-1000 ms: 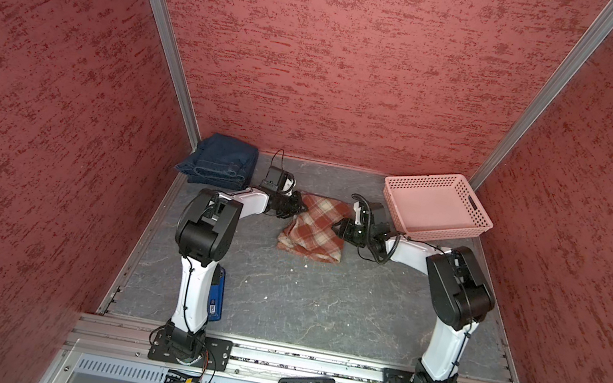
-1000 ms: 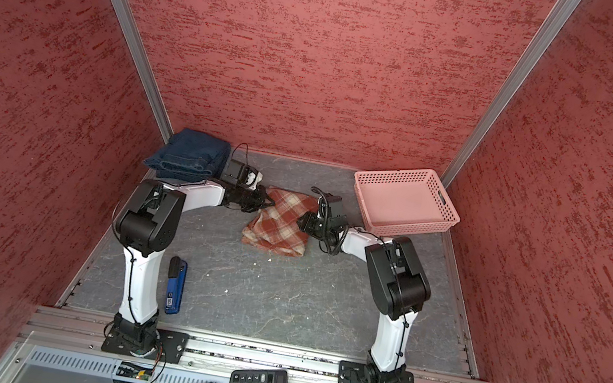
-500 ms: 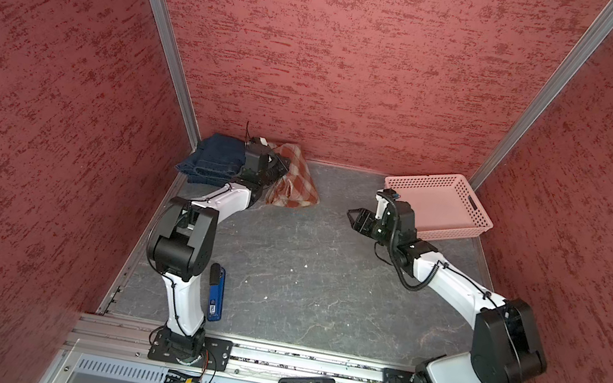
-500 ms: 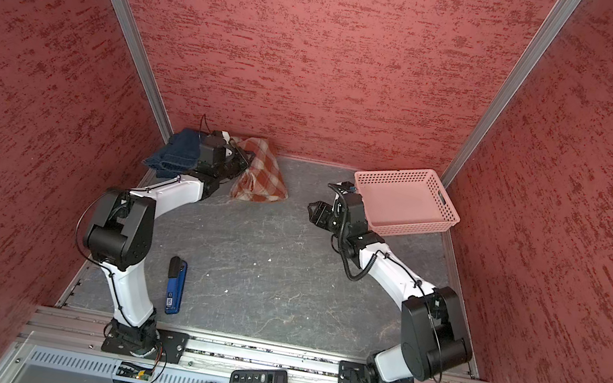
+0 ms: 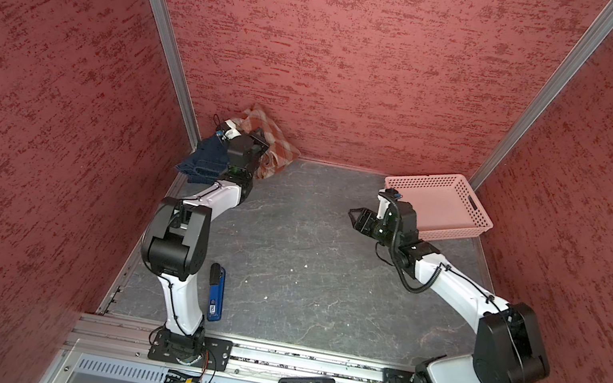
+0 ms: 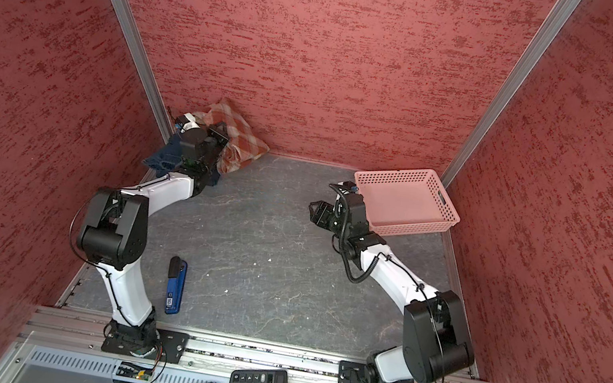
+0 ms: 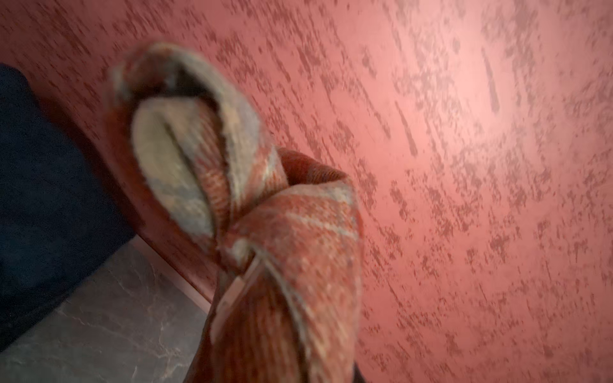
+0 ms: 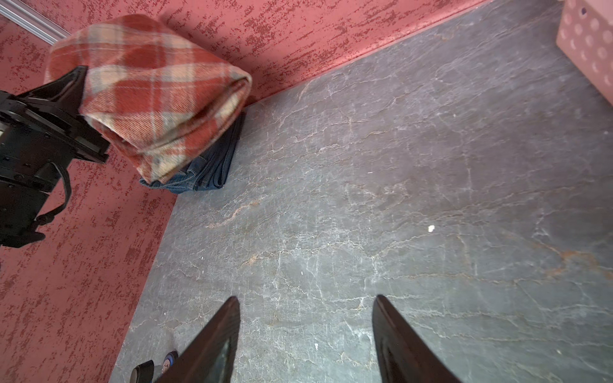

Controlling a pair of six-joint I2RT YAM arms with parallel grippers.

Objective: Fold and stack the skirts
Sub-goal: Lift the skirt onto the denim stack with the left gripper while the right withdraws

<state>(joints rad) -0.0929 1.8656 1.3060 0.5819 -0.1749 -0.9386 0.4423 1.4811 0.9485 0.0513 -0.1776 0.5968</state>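
Field note: my left gripper (image 8: 79,78) pinches the folded plaid skirt (image 8: 159,93), held over the denim skirts (image 8: 205,172) at the bench's far-left corner, lined up for stacking, I judge. My right gripper (image 8: 306,300) is spread and empty, parked beside the pink basket (image 5: 455,226), out of the way.

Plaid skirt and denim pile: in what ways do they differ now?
The plaid skirt has rust-red and cream checks; the denim pile is plain dark blue. The plaid skirt hangs in the air, off the table; the denim pile lies flat on it. Both are folded cloth.
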